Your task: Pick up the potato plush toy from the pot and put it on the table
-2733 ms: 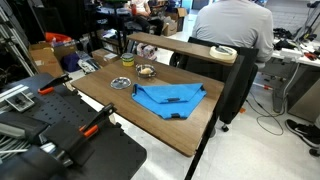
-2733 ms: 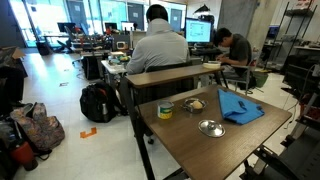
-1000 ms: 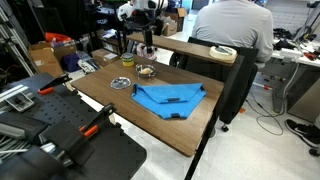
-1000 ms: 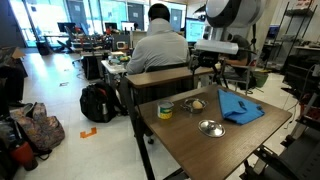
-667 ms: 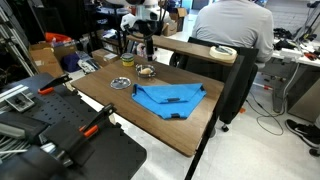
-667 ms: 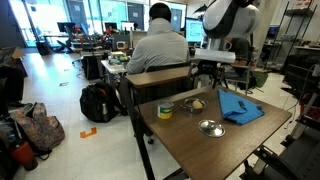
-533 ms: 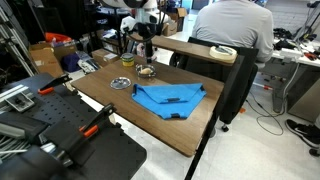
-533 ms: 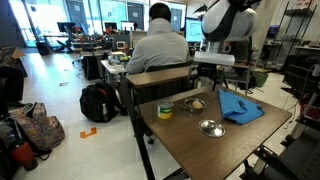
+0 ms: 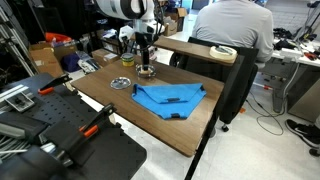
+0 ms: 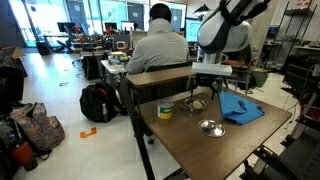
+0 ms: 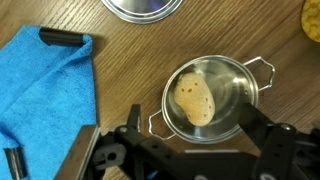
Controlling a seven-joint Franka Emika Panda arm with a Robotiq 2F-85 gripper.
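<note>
Inside the pot [image 11: 238,80] lies the potato [image 11: 195,98], tan with a few dark specks, on the side of the shiny bottom nearer the cloth. The gripper [image 11: 190,120] hangs over it with jaws spread wide and holding nothing, its dark fingers [image 11: 133,113] flanking the pot. Whether they touch the rim I cannot tell. The pot stands on the table [image 11: 120,75]. A blue cloth [image 11: 40,95] lies near it, a flat silver lid [image 11: 142,6] sits just beyond, and a yellow can [image 11: 311,20] is off at the corner. In an exterior view the arm [image 9: 130,12] comes down at the table's far end, next to a higher narrow top [image 9: 195,50] where a seated person [image 9: 232,25] faces away.
</note>
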